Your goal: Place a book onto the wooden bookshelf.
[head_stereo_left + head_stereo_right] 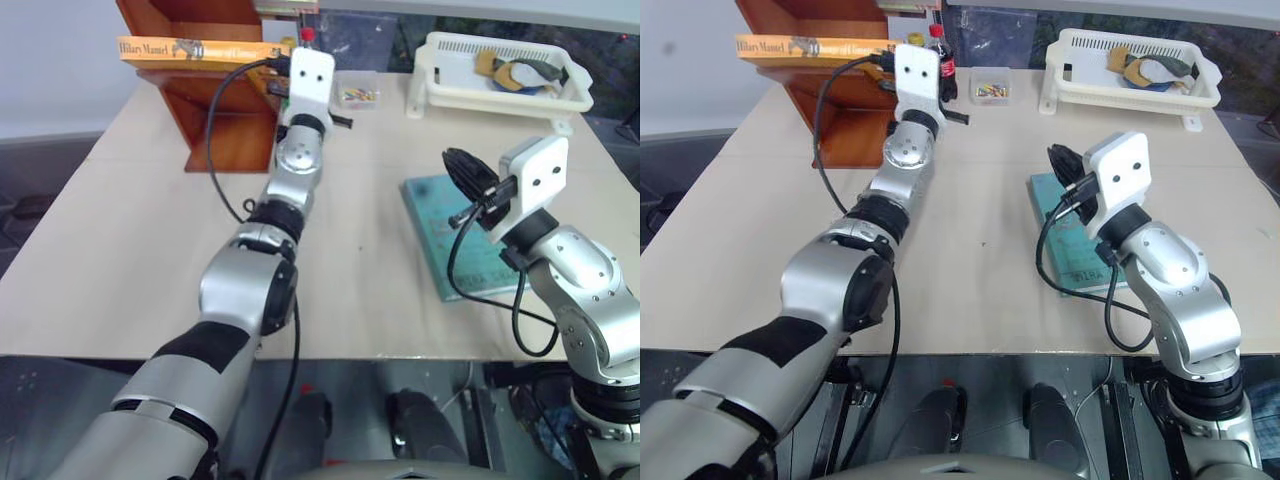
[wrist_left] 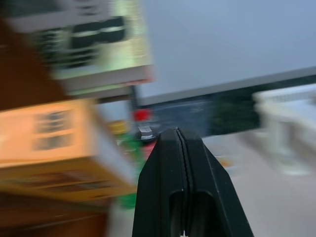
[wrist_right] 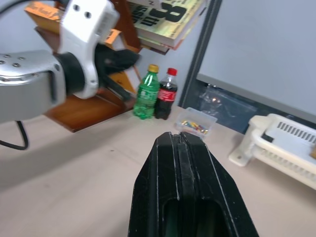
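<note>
The orange-yellow book (image 1: pixel 190 50) lies flat on a board of the wooden bookshelf (image 1: pixel 230 130) at the table's far left, spine toward me, its right end jutting past the shelf side. My left arm reaches out to that end. My left gripper (image 2: pixel 178 132) is shut with nothing between its fingers, and the book (image 2: pixel 49 143) sits just beside it; I cannot tell whether they touch. My right gripper (image 1: pixel 465 175) is shut and empty, raised over the near right of the table above a teal book (image 1: pixel 450 235).
A green bottle (image 3: pixel 146 91) and a cola bottle (image 3: pixel 167 94) stand by the shelf's right side, with a small clear box (image 1: pixel 357 93) of bits beside them. A white basket (image 1: pixel 450 85) sits at the far right. More books (image 3: pixel 163 17) lie on a higher shelf board.
</note>
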Motion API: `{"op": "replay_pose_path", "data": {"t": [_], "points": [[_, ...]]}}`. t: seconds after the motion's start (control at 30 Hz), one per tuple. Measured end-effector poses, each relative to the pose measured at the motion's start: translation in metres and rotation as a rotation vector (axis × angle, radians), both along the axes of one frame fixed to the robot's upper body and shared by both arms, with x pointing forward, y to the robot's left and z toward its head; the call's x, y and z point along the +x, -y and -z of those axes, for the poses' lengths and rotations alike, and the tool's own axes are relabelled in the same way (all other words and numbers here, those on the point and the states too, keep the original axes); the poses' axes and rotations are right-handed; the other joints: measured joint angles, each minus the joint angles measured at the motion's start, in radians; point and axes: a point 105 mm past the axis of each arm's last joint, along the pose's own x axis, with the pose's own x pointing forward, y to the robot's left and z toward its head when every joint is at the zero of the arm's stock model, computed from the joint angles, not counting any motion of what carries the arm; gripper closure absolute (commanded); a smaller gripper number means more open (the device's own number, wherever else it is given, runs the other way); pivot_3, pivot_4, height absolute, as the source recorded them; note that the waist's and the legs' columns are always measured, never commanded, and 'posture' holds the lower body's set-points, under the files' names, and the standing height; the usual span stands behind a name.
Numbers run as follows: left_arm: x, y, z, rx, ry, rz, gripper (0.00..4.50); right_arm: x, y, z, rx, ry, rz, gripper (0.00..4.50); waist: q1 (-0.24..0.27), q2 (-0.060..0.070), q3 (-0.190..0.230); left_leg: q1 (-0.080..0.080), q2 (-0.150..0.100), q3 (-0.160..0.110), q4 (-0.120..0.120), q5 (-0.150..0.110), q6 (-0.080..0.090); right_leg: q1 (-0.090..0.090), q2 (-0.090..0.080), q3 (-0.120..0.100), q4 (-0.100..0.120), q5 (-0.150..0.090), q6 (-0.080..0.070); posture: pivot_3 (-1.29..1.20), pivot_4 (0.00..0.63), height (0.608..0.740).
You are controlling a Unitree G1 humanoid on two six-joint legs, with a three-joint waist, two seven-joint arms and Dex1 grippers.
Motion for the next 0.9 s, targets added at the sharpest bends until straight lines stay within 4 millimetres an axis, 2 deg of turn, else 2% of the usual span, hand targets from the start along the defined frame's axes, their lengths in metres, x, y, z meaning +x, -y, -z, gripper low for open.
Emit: {"op": "replay_pose_path", "data": {"t": [0.17,0.3,0.4,0.6,0.83,0.9], "points": [[-0.003,-0.015,-0.019,-0.012,0.046,-0.128,4.5,-0.001,-0.002,-0.004,0.006,0.008,-0.004,4.45,-0.014,0.0,0.0,0.002,0.0,0.002,-0.001,0.0,0.0,0.0,0.0,0.002,0.0,0.0,0.0,0.0,0.15,0.74],[-0.003,-0.025,-0.021,-0.037,0.05,-0.147,4.5,-0.002,-0.004,-0.004,0.005,0.006,-0.023,4.45,-0.027,0.0,0.0,0.003,0.001,0.002,-0.002,0.0,0.0,-0.001,0.001,0.002,0.002,0.0,0.0,0.0,0.15,0.74],[-0.001,-0.024,-0.015,-0.052,0.032,-0.102,4.5,-0.003,-0.007,-0.007,0.007,0.014,-0.04,4.45,-0.027,0.0,0.0,0.002,0.0,0.002,-0.002,0.0,0.0,-0.001,0.0,0.002,0.001,0.0,0.0,0.0,0.15,0.74],[0.001,-0.024,0.013,-0.046,-0.033,-0.027,4.5,-0.002,-0.01,-0.005,0.001,-0.001,-0.074,4.45,-0.014,0.0,0.0,0.001,0.0,0.002,-0.002,0.0,0.0,-0.001,0.0,0.002,0.0,0.0,0.0,0.0,0.15,0.74],[-0.001,-0.024,0.015,-0.064,-0.016,0.062,4.5,0.0,-0.011,-0.003,0.0,-0.017,-0.097,4.45,-0.006,0.0,0.0,0.001,0.0,0.001,-0.002,0.0,0.0,-0.001,0.0,0.001,0.0,0.0,0.0,0.0,0.15,0.74],[-0.003,-0.024,0.02,-0.076,-0.011,0.142,4.5,-0.001,-0.012,-0.002,-0.002,-0.018,-0.104,4.45,-0.006,0.001,0.0,0.001,0.0,0.001,-0.003,0.0,0.0,-0.001,0.0,0.001,0.0,0.0,0.0,0.0,0.15,0.74]]}}
